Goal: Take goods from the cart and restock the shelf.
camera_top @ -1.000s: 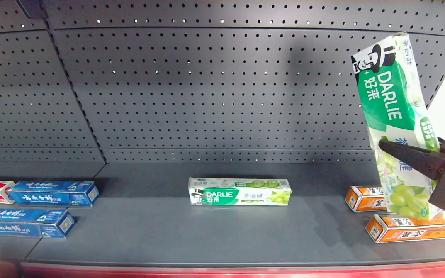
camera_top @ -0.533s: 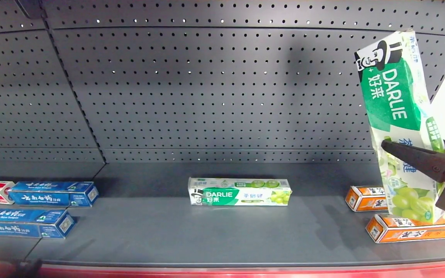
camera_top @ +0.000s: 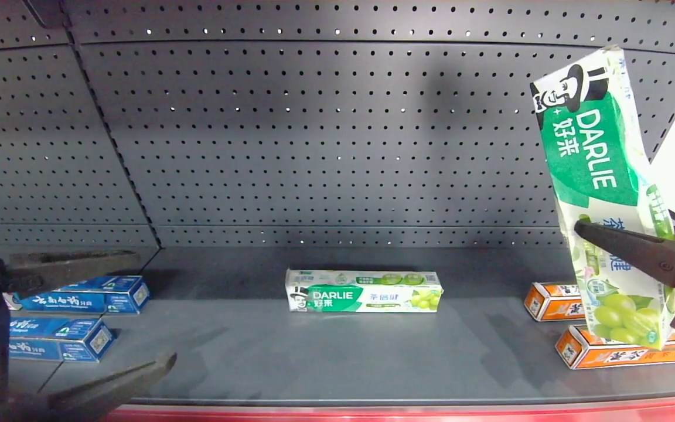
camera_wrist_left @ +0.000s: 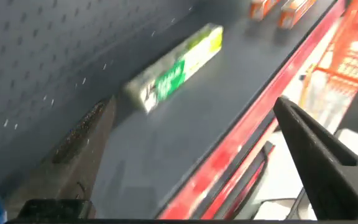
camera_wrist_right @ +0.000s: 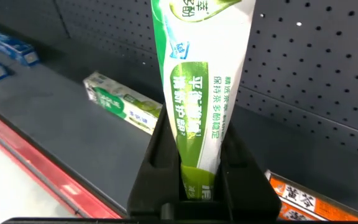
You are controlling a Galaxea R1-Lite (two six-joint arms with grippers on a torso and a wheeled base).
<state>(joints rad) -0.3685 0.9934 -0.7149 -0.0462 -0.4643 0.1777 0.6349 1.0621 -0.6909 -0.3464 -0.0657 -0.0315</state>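
On the far left of the shelf (camera_top: 314,351), two blue boxes (camera_top: 88,293) (camera_top: 59,340) lie flat, one behind the other. The left claw (camera_top: 156,307) hangs over that end, just in front of them, with its jaws spread wide apart and nothing between them. In the left wrist view the same claw (camera_wrist_left: 194,102) points along the shelf towards the green toothpaste box (camera_wrist_left: 176,68).

That green toothpaste box (camera_top: 364,291) lies flat on its long side in the middle of the shelf, well apart from both claws, with the pegboard back wall (camera_top: 314,146) behind it.

On the right, the right claw (camera_top: 624,234) is clamped on a second toothpaste box (camera_top: 598,176) (same green design). It grips the lower part of the box, which stands nearly upright in the air with its top leaning slightly left. In the right wrist view this box (camera_wrist_right: 201,93) rises straight out from between the fingers (camera_wrist_right: 160,146).

Below it, two orange boxes (camera_top: 551,300) (camera_top: 624,351) lie flat on the shelf, and the held box's bottom end hangs just above the nearer one.
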